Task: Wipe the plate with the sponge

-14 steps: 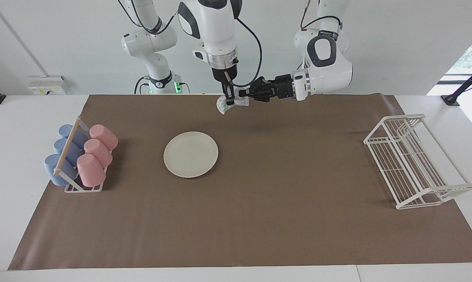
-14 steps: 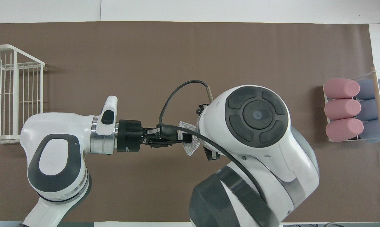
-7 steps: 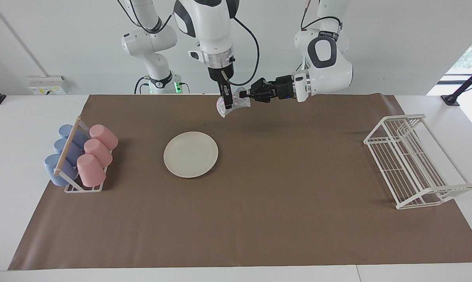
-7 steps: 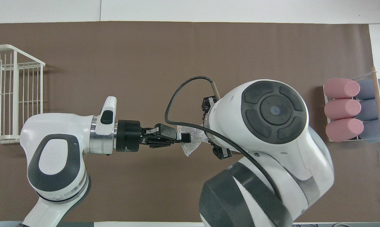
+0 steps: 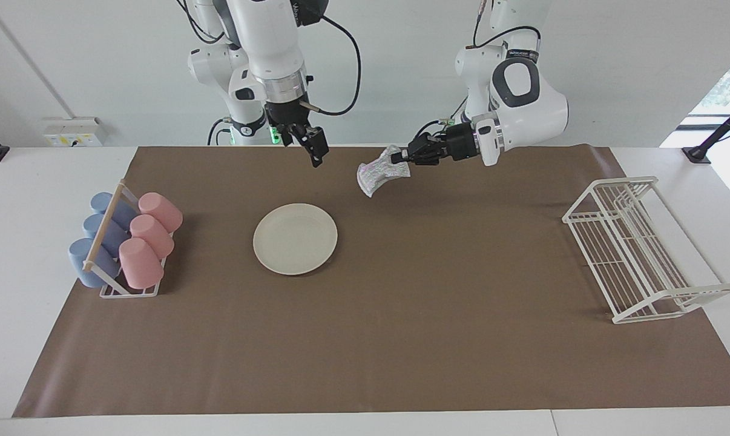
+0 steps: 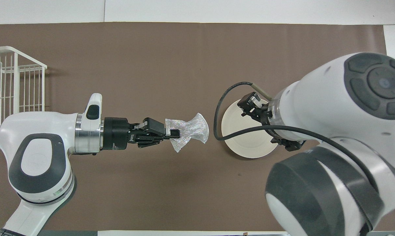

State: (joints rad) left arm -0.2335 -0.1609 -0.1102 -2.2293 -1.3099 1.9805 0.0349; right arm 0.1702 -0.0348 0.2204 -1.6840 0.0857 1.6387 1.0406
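My left pincer [image 5: 399,158] is pinching the sponge [image 5: 379,171] up in the air over bare mat. The plate [image 5: 295,238] sits on the bench toward the right arm's end, so I'd carry the sponge that way and down. My right pincer [image 5: 312,147] hangs spread and empty above the plate.

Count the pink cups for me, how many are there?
3. All lie on their sides in the cup rack at the right arm's end: pink cup nearest the robots, one in the middle, one farthest. None looks hidden.
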